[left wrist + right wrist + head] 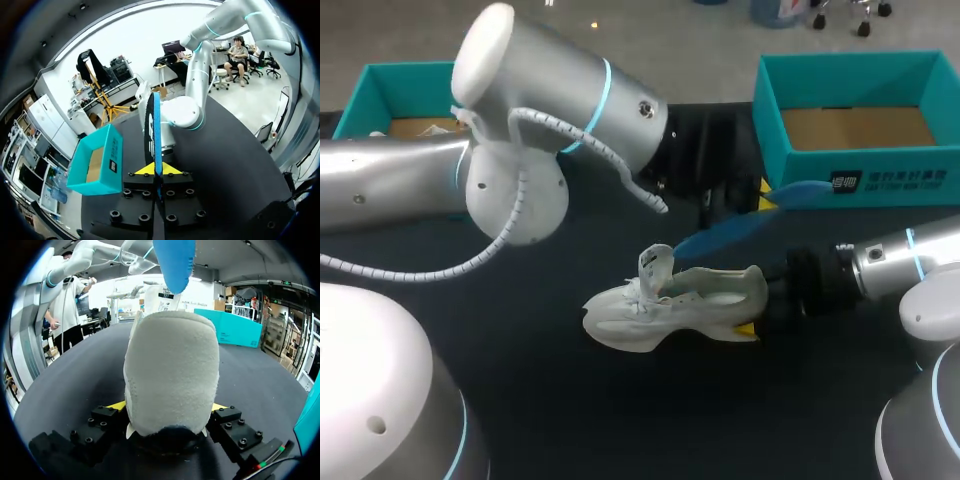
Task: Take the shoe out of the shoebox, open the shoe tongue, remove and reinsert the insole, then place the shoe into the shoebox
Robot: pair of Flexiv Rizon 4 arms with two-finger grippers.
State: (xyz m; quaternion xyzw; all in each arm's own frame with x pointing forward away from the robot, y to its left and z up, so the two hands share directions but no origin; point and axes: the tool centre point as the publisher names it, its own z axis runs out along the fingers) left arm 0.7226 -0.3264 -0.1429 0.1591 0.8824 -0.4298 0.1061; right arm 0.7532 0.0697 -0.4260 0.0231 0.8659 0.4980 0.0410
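One dark table point(570, 420) spreads under everything. Two silver arms work over it: the left arm point(550, 90) sweeps in from its side to the middle, while the right arm point(900, 260) comes in low from its own side. Two teal boxes sit along the far edge. The right teal shoebox point(860, 170) is open-topped with a brown floor showing, and the left teal box point(395, 80) is half hidden behind the left arm.

And there's the white shoe point(670, 305), out of the box, mid-table, toe pointing away from the right arm and tongue point(656, 264) standing up. Whether its sole touches the table I cannot tell. The right gripper point(170, 407) has it by the heel, with a yellow tip pressed against each side.

Above the shoe's opening hangs the blue insole point(750, 222), free of the shoe, slanting up toward the right teal shoebox. The left gripper point(155, 170) pinches it edge-on, fingers tight against both faces, so it stands out ahead of them like a blade.
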